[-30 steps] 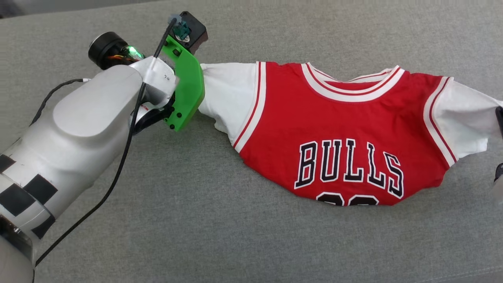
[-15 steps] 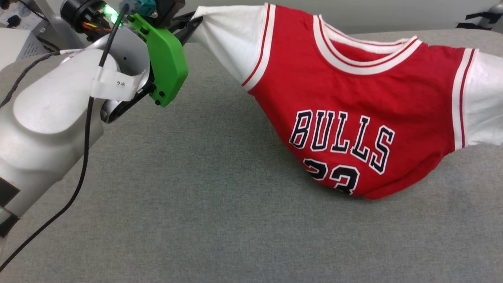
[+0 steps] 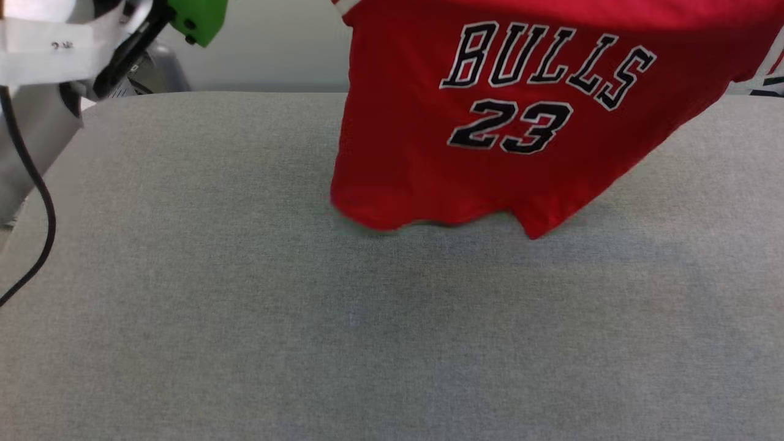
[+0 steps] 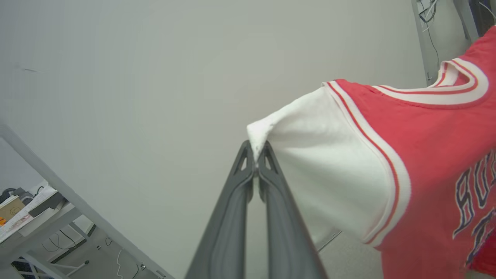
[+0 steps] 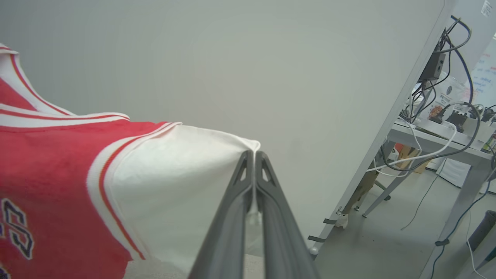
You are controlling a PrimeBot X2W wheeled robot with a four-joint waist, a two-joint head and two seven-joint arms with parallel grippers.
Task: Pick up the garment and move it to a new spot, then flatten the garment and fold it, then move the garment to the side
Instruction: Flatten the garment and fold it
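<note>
The garment (image 3: 490, 92), a red shirt with black "BULLS" and "23", hangs in the air in the head view, its hem just above or brushing the grey table (image 3: 306, 318). In the left wrist view my left gripper (image 4: 255, 149) is shut on the tip of one white sleeve (image 4: 329, 162), the red body (image 4: 438, 155) stretching away to the right. My right gripper (image 5: 254, 155) pinches the edge of the other white sleeve (image 5: 174, 182) in the right wrist view. The shirt (image 5: 46, 162) is held spread between both arms. The collar is above the head view's top edge.
My left arm's green bracket (image 3: 199, 18) and a black cable (image 3: 37, 202) show at the head view's upper left. A pale wall panel (image 5: 271, 69) stands behind the table. Desks with cables (image 5: 438, 128) stand to the right beyond it.
Both grippers have lifted the shirt from lying on the table to hanging in the air. The number 23 has come into sight. The head camera has tilted, shifting the whole picture.
</note>
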